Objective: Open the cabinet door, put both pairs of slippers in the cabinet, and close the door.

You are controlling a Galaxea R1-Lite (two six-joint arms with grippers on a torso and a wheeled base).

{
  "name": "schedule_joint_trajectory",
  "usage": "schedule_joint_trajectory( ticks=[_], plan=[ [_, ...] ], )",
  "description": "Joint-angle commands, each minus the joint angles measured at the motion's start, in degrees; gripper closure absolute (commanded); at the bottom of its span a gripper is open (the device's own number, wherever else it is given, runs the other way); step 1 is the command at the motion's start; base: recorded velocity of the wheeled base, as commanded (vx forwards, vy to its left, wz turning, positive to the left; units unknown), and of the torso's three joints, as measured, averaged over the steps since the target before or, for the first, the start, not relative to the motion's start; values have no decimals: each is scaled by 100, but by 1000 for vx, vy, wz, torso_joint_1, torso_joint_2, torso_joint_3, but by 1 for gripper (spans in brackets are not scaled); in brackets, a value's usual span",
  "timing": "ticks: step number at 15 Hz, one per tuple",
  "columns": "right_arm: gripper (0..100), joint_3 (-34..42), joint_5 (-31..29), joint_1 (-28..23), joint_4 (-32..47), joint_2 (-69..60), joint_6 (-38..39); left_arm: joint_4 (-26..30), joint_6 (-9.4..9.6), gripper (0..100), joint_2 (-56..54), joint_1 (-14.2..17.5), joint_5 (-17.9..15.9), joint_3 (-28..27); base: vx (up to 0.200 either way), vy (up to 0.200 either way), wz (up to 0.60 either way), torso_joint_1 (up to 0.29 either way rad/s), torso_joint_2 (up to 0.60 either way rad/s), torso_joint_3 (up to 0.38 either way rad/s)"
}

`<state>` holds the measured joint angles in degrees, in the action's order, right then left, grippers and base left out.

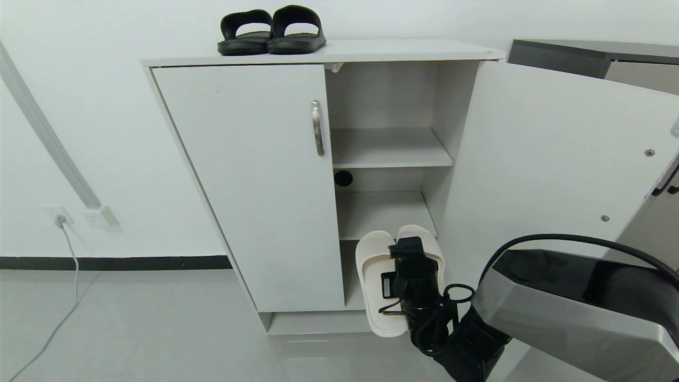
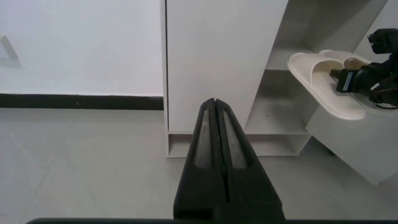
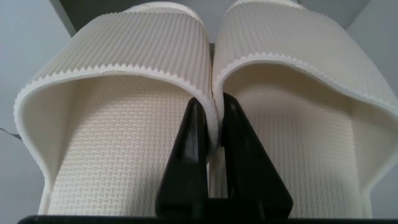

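While door stands open, right gripper jaws pinch white slippers at cabinet mouth; black slippers wait on top; left gripper jaws closed, empty.

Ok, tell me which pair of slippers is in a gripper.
The white pair, clamped in the right gripper; the black pair sits atop the cabinet.

Head view facing cabinet, left wrist low facing it, right wrist close on white slippers
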<state>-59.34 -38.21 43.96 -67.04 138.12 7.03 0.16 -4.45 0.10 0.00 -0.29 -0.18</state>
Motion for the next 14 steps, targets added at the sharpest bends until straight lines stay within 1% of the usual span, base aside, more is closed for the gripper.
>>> schedule_joint_trajectory(
  ticks=[1,12,14],
  plan=[
    [100,-7,6,-1,6,4,0,2,-3,100,8,0,3,1,0,0,0,0,0,0],
    [100,2,-3,-10,-2,-4,-35,2,-3,100,8,0,-6,1,0,0,0,0,0,0],
    [100,-25,-3,-19,-2,-4,-27,2,-3,100,8,0,-6,1,0,0,0,0,2,-132]
  ],
)
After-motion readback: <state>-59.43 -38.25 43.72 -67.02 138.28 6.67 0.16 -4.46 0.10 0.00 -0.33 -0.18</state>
